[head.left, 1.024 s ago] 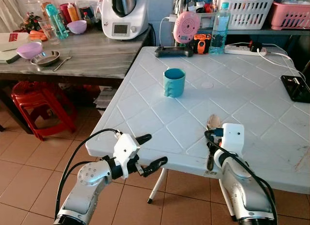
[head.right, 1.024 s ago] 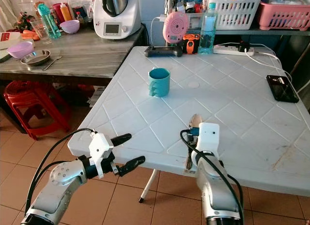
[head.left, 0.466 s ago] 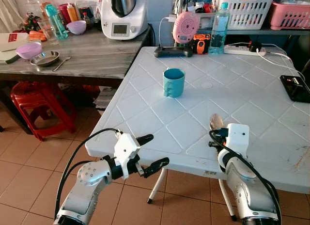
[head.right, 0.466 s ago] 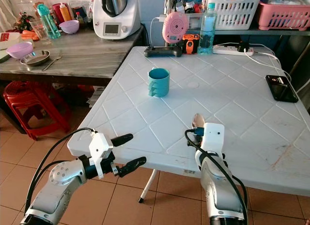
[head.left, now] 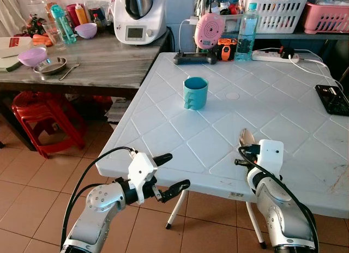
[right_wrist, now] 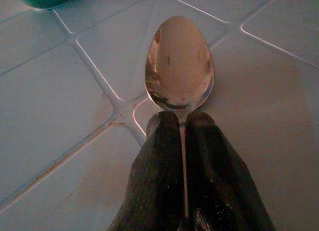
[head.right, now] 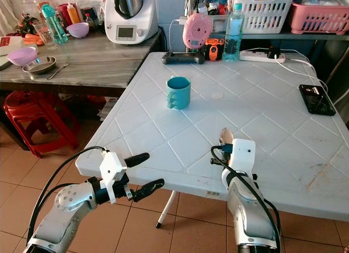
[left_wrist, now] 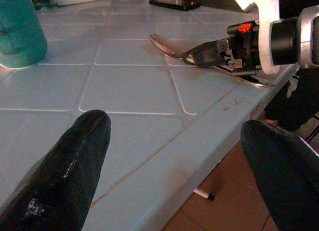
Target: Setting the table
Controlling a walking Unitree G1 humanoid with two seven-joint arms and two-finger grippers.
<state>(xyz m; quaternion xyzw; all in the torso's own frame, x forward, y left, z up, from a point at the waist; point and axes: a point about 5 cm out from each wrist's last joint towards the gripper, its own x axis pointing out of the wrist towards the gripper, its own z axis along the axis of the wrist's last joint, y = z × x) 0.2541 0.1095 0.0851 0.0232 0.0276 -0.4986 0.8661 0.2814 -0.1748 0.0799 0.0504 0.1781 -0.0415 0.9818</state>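
The right hand (right_wrist: 182, 156) pinched a spoon (right_wrist: 179, 71) by its neck, low in the lower right of the left eye view, bowl just above the white tabletop (head.left: 180, 127) near its front edge. The left hand (head.left: 166, 170), fingers spread and holding nothing, hung in the lower left off the tabletop's corner. The teal cup (head.left: 196, 92) stood well apart at centre. Released here, the spoon would likely just rest on the flat tabletop; the narrow grip might let it twist.
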